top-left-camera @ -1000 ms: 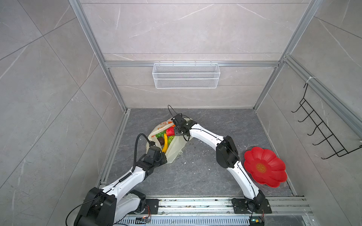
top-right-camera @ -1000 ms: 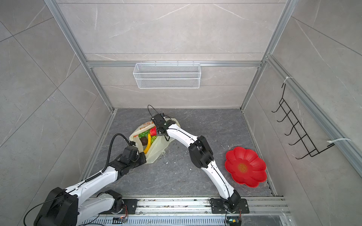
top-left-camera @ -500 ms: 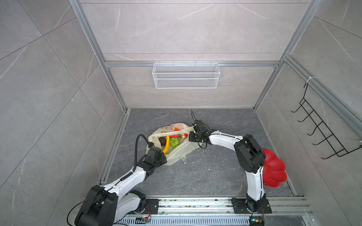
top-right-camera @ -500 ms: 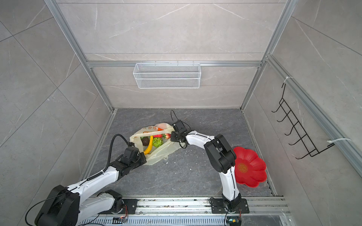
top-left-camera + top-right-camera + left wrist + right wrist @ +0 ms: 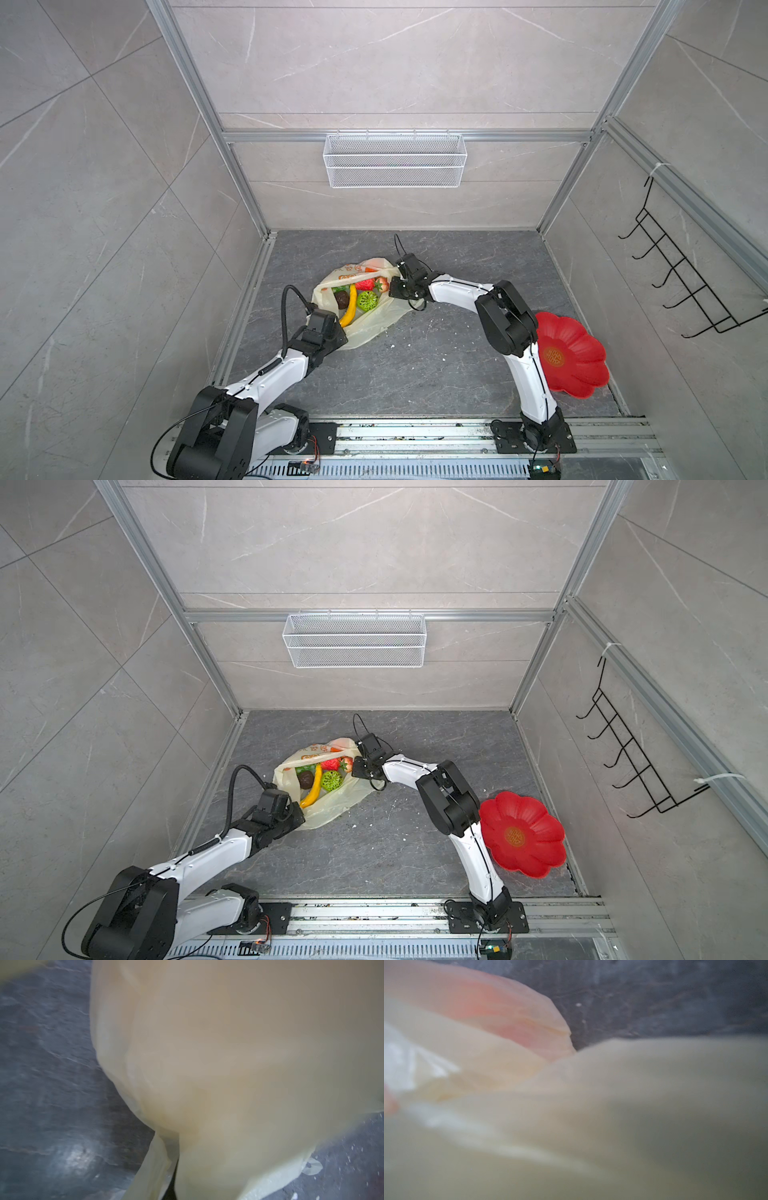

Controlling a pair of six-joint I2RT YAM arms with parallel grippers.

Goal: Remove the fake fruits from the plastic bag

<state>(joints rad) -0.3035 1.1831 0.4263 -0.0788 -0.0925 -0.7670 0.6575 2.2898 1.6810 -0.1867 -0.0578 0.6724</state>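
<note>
The plastic bag [image 5: 376, 322] [image 5: 338, 804] lies on the dark counter [image 5: 436, 365] left of centre. Its long axis runs on a diagonal from the near left to the far right, and its mouth gapes upward, stretched between the two arms. Inside it the fake fruits lie in a cluster. The yellow banana [image 5: 349, 309] [image 5: 314, 789] has its length running near to far, with its near tip toward the left tool [image 5: 337, 333] [image 5: 296, 814]. The dark brown ball [image 5: 341, 298] [image 5: 306, 778] lies on the banana's left and the green bumpy ball [image 5: 367, 301] [image 5: 331, 781] on its right. The red strawberries [image 5: 368, 284] [image 5: 332, 764] lie at the far side.

The left tool is closed tight on the bag's near corner. In the left wrist view, pale film [image 5: 228, 1064] fills most of the picture and hides the fingers. The right tool [image 5: 395, 286] [image 5: 357, 769] sits at the far-right rim of the mouth, closed narrow on the film. The right wrist view shows blurred bag [image 5: 633, 1126], pink-tinted in one fold, and the dark counter at the top right. A red flower-shaped plate [image 5: 577, 365] [image 5: 528, 841] lies well apart at the right
</note>
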